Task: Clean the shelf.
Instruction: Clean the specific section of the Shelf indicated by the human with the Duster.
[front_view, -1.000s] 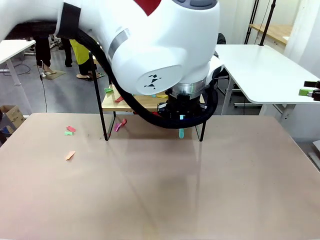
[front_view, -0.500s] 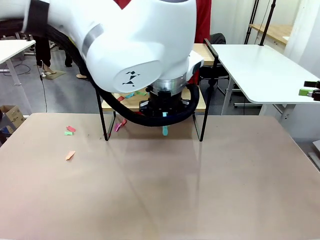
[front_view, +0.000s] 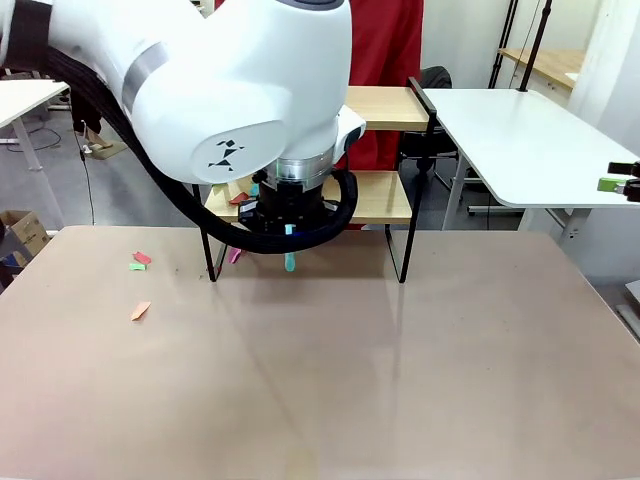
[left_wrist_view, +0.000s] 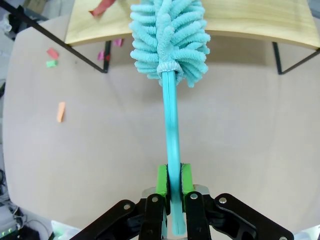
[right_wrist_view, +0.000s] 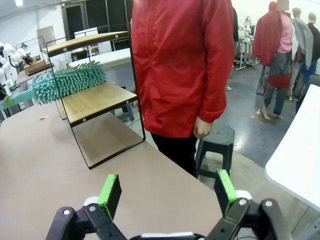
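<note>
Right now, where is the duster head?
In the left wrist view, top centre: the duster head lies over the shelf's lower board, its handle in the left gripper.

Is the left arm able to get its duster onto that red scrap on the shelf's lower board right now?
Probably yes: the duster is over the lower board, and nothing stands between it and the red scrap.

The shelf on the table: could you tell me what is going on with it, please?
The left gripper is shut on the handle of a teal duster, whose fluffy head lies over the lower board of the shelf. A red paper scrap sits near that board's end, and more scraps lie on the table. The right gripper is open and holds nothing. A person in a red jacket stands behind the shelf.
</note>
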